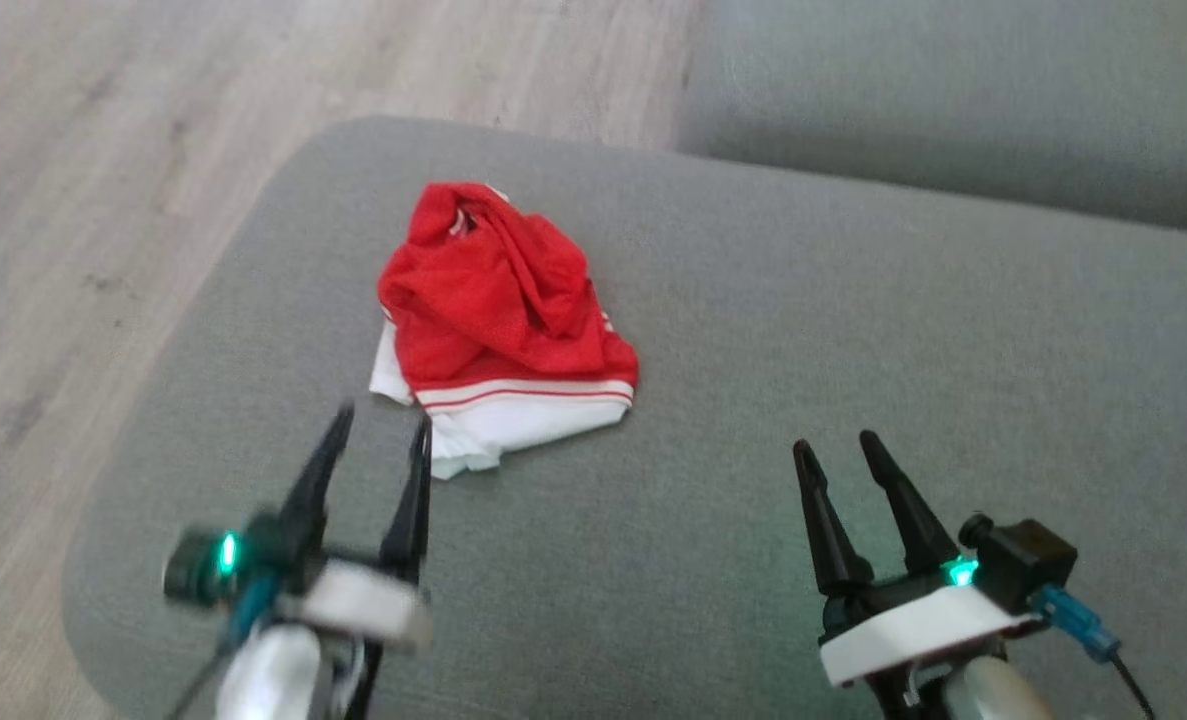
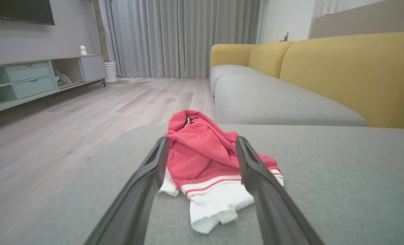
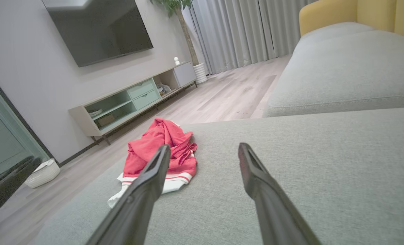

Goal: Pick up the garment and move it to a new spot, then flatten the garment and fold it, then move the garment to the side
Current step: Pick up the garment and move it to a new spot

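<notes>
garment (image 1: pixel 503 320) lies crumpled, my jaws wide and empty
one o'clock, just beyond my left gripper (image 1: pixel 383 418); ten o'clock, well apart from my right gripper (image 1: pixel 835 443)

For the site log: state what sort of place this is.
Most likely a home living room: a grey and yellow sofa, a wall-mounted TV above a low media cabinet, and floor-length curtains. The red and white garment lies crumpled on the sofa.

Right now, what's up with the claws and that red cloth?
Left gripper open, right gripper open, both empty. Garment crumpled on cushion, untouched. Nothing between.
</notes>
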Robot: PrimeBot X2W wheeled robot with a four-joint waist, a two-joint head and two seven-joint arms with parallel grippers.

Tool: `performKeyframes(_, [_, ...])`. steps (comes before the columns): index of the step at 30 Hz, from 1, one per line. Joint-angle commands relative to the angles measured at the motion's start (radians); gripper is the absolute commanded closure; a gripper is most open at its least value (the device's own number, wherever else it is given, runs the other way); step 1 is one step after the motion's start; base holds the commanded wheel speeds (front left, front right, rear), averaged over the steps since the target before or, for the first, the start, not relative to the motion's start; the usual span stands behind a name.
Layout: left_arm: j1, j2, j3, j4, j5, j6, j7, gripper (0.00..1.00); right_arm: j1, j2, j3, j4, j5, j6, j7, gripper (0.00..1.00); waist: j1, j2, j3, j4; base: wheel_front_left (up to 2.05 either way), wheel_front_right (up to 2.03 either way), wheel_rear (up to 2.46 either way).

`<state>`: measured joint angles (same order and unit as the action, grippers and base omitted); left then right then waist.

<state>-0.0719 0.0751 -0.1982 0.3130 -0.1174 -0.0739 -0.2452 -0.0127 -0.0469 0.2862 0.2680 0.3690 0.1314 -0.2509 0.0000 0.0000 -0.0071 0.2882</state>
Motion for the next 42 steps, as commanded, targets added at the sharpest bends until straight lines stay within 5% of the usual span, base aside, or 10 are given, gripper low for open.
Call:
performKeyframes(1, [-0.14,0.017,0.011,-0.001,0.01,-0.012,0.025,0.0,-0.064,-0.003,0.016,-0.043,-0.014,-0.001,-0.011,0.0,0.0,0.0,0.056,-0.039,0.0,0.0,0.0])
performKeyframes(9, [-0.493,0.036,-0.071,0.242,-0.01,-0.05,0.202,0.0,-0.15,-0.003,-0.012,-0.098,-0.055,-0.001,-0.011,0.0,0.0,0.0,0.239,-0.133,0.0,0.0,0.0])
performKeyframes(22, [-0.768,0.042,-0.158,0.616,-0.056,-0.056,0.192,0.0,-0.219,-0.003,-0.007,-0.14,-0.07,-0.001,-0.011,0.0,0.0,0.0,0.371,-0.216,0.0,0.0,0.0])
performKeyframes(23, [-0.778,0.041,-0.155,0.636,-0.063,-0.056,0.183,0.06,-0.221,-0.003,-0.007,-0.141,-0.073,-0.001,-0.011,0.0,0.0,0.0,0.373,-0.219,0.0,0.0,0.0])
performKeyframes(24, [-0.787,0.04,-0.151,0.651,-0.069,-0.056,0.166,0.56,-0.222,-0.003,-0.007,-0.142,-0.075,-0.001,-0.011,0.0,0.0,0.0,0.375,-0.221,0.0,0.0,0.0])
performKeyframes(25, [-0.787,0.04,-0.151,0.651,-0.069,-0.056,0.166,0.56,-0.222,-0.003,-0.007,-0.142,-0.075,-0.001,-0.011,0.0,0.0,0.0,0.375,-0.221,0.0,0.0,0.0])
performKeyframes(26, [-0.795,0.04,-0.149,0.665,-0.073,-0.056,0.147,1.0,-0.224,-0.003,-0.009,-0.143,-0.077,-0.001,-0.011,0.0,0.0,0.0,0.375,-0.223,0.0,0.0,0.0])
performKeyframes(33, [-0.821,0.012,-0.157,0.66,-0.111,-0.057,-0.001,1.0,-0.219,-0.003,-0.01,-0.128,-0.074,-0.001,-0.011,0.0,0.0,0.0,0.332,-0.241,0.0,0.0,0.0])
performKeyframes(42, [-0.751,-0.018,-0.212,0.325,-0.141,-0.057,-0.016,1.0,-0.212,-0.003,-0.003,-0.125,-0.044,-0.001,-0.011,0.0,0.0,0.0,0.264,-0.326,0.0,0.0,0.0])
